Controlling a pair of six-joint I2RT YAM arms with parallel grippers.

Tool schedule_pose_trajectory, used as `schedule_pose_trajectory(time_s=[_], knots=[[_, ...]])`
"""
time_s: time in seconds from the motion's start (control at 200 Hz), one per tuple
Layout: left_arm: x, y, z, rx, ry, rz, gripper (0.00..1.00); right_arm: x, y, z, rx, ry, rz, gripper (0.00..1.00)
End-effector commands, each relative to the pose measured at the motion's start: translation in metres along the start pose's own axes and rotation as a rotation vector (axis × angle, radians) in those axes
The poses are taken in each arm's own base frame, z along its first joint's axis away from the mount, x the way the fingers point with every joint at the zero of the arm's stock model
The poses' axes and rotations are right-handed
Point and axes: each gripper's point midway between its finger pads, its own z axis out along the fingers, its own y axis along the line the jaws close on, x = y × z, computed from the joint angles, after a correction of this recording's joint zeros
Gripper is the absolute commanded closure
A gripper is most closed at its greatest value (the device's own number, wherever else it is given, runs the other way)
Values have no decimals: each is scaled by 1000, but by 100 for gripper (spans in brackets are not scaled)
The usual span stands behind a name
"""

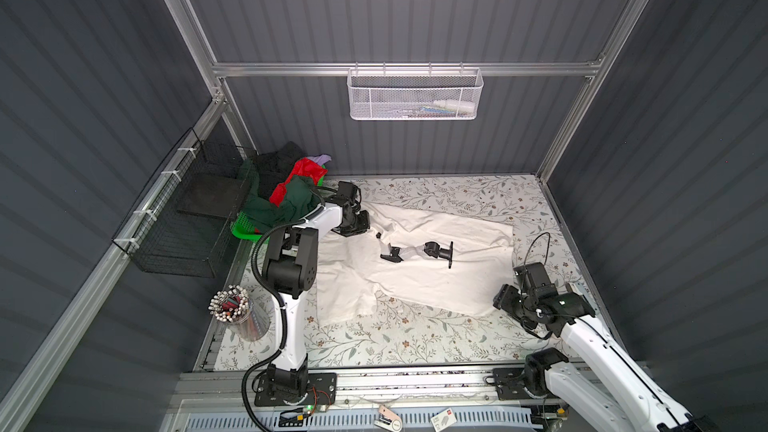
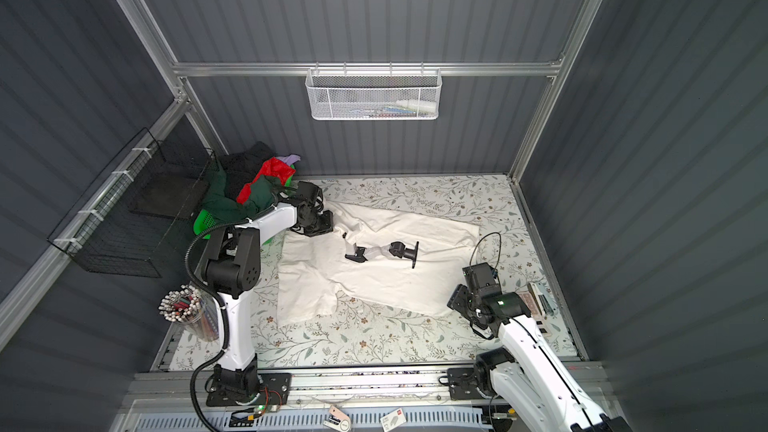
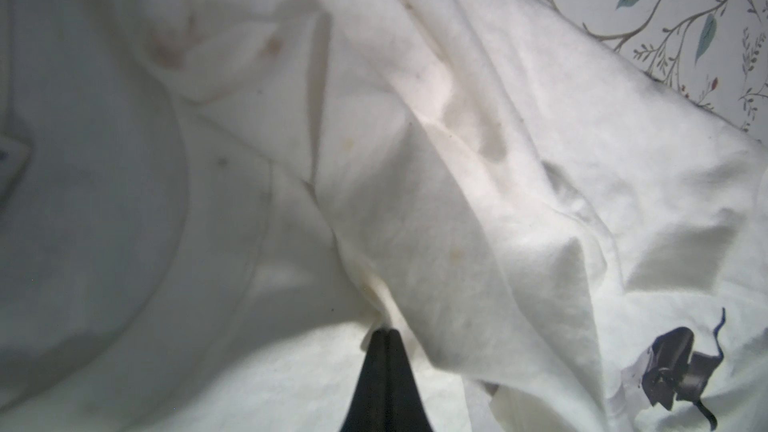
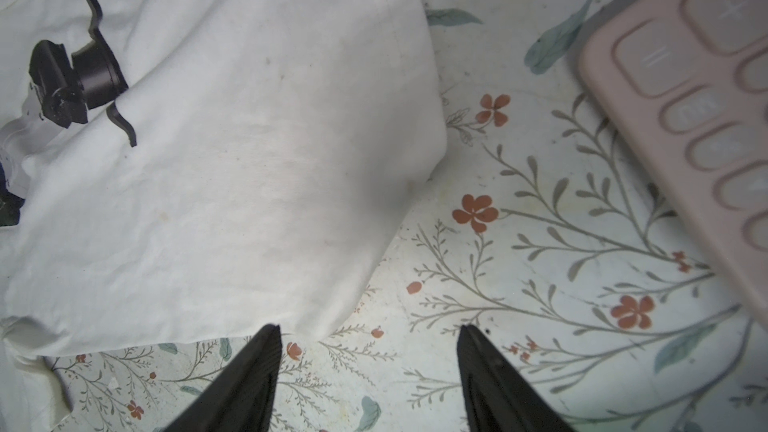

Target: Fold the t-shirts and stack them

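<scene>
Left claw: closed tight, its two dark fingers pressed together on a raised ridge of the cream-white t-shirt. In both top views it sits at the shirt's far left end, close to the green basket.
Right claw: open, with a wide gap between the fingers and nothing in it. It hangs over the table's bare cloth at the shirt's near right corner, and one fingertip is right at the hem's edge.
Table: covered in a pale cloth with leaves and small red flowers.
Cream-white t-shirt: spread across the middle of the table, printed side up. It is rumpled and creased at the far left and flatter towards the right. One sleeve points to the near left.
Black wire basket: fixed on the left wall rail.
White mesh basket: hung on the back rail.
Heap in the green basket, far left corner: a dark green t-shirt spills over the rim, a red t-shirt lies on top, a black t-shirt is behind and a lavender t-shirt just peeks out.
Pen cup: stands at the near left edge, beside the left arm.
Print: black and grey, in the middle of the cream shirt.
Pink calculator: lies on the table near the right claw, clear of the shirt.
</scene>
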Motion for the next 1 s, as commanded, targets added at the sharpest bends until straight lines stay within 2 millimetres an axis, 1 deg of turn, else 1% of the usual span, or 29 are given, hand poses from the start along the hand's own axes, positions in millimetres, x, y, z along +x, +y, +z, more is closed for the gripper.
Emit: schedule_pose_trajectory(time_s=[0.0,0.09,0.22,0.42,0.54,0.66,0.82,0.996], knots=[[-5,-6,-23,1,-29,37,100,1,-5,-1,12,-4,1,31],[-8,-6,-30,3,-46,30,100,-1,-6,-2,10,-16,6,31],[-7,-8,-37,14,-56,23,100,-1,-7,-1,7,-14,11,32],[-2,-5,-41,2,-50,16,100,-1,-7,3,13,-4,10,33],[3,6,-46,-33,-55,4,100,-1,-7,3,13,-3,8,33],[3,20,-49,-55,-57,-24,100,-2,-8,3,15,-8,7,33],[-7,33,-58,-73,-88,-49,100,-4,-7,3,19,-6,1,33],[-12,41,-56,-105,-95,-57,100,-5,-8,2,25,-6,3,33]])
